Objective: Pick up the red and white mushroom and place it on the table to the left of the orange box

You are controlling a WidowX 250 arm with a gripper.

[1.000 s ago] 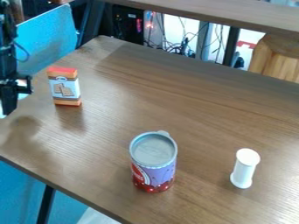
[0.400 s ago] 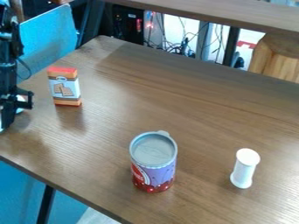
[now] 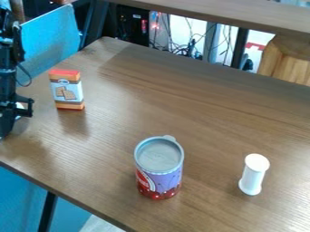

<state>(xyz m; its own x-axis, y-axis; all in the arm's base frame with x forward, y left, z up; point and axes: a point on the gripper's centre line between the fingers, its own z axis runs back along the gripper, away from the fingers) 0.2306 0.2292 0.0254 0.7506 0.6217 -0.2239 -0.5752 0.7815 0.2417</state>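
- The wood-grain surface (image 3: pixel 200 99) is seen at a slant, and three separate items are carried on it.
- Beyond its far edge, a second wooden tabletop (image 3: pixel 205 12) is seen, with tangled cables (image 3: pixel 181 47) below it and a light wooden piece of furniture (image 3: pixel 284 61) at the right.
- A blue panel (image 3: pixel 51 36) is placed behind the upper left edge of the surface.
- The black robot arm (image 3: pixel 9 50) is seen at the left edge of the view, partly cut off by it, with a thin cable looped at its side.
- The tool (image 3: pixel 6 129) is hung low at the left, over the near left part of the surface. Whether it is set apart, together or clamped on something cannot be told. A small pale patch (image 3: pixel 19 107) is seen at it, but what it is cannot be made out.
- A lidded canister (image 3: pixel 158 174), purple above and red below, is stood upright near the front edge, its grey lid facing up and a small tab at the rim.
- A biscuit box (image 3: pixel 66 90), orange with a pale printed front, is stood upright near the far left edge. It is placed nearest to the tool, to its right in the view, with the two apart.
- A white spool-shaped container (image 3: pixel 254 174), wider at both ends, is stood on end at the right, well apart from the canister.
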